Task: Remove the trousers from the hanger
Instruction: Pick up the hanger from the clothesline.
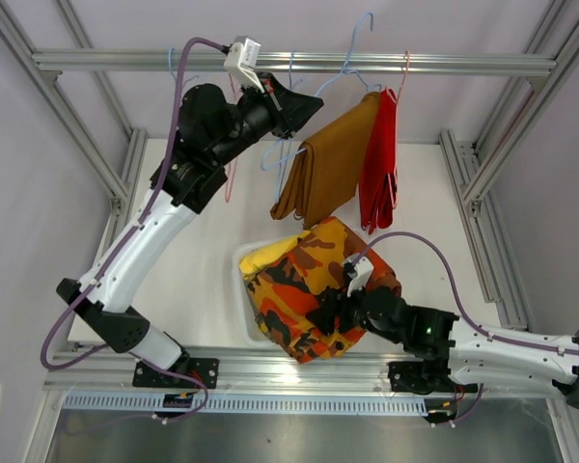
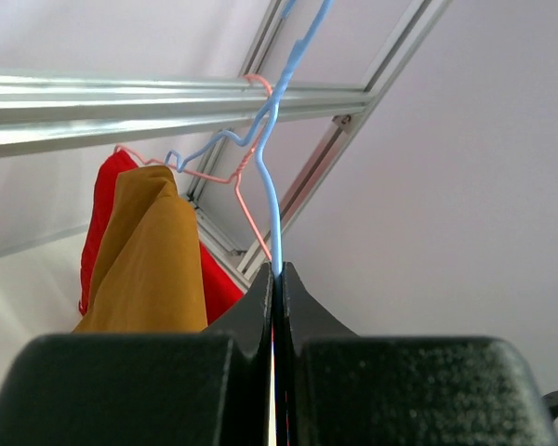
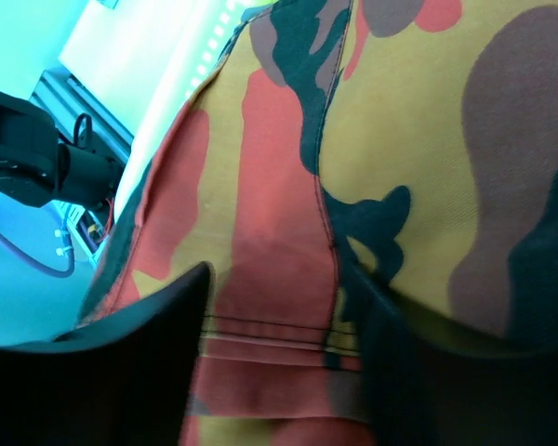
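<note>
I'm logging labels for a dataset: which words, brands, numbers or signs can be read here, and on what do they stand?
No text can be read in any view.
The orange-red patterned trousers, brown trousers, red trousers and blue hanger show no lettering.
A small coloured sticker by the left arm's base is too small to read.

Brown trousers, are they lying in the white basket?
No, the brown trousers hang up at the top rail, right beside the red trousers.
</note>
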You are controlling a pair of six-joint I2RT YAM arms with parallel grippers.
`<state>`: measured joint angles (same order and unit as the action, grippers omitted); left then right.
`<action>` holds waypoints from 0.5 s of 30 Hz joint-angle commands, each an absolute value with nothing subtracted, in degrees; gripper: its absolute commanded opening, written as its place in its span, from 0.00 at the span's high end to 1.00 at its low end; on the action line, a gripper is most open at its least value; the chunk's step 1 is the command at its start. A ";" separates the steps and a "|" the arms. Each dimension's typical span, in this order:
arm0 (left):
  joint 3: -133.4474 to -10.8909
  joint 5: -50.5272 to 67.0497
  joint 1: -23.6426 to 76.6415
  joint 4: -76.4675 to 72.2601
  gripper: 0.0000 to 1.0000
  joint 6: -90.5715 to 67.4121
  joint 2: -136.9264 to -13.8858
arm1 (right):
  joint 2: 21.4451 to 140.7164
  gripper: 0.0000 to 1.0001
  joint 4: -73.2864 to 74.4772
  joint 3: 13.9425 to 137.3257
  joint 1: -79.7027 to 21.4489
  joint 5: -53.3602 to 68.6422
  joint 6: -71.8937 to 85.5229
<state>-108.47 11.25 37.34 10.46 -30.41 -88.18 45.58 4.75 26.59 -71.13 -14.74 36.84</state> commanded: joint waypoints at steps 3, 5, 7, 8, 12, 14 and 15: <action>-109.25 9.32 37.26 1.49 0.99 -29.53 -78.50 | 45.09 0.26 18.01 28.73 -70.84 -18.72 34.45; -108.64 8.70 37.35 2.72 0.99 -29.18 -77.35 | 44.74 0.20 18.72 30.14 -70.75 -18.81 33.75; -108.02 7.74 37.44 3.60 0.99 -28.83 -75.42 | 44.74 0.13 19.07 31.28 -70.84 -18.72 33.14; -107.23 7.39 37.53 3.86 1.00 -28.57 -74.89 | 44.82 0.11 19.33 31.72 -70.75 -18.55 32.87; -107.05 6.24 37.88 5.71 0.99 -27.60 -72.07 | 44.83 0.03 20.48 34.62 -70.93 -17.76 31.82; -107.14 5.80 38.23 7.02 1.00 -27.07 -70.67 | 44.13 0.01 20.57 36.81 -70.84 -17.32 30.68; -107.14 5.63 38.32 7.55 0.99 -26.98 -70.14 | 43.86 0.01 20.57 37.61 -70.84 -17.14 30.33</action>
<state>-105.41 7.09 37.67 17.47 -28.91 -74.85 44.77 17.10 33.61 -71.13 -16.01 33.12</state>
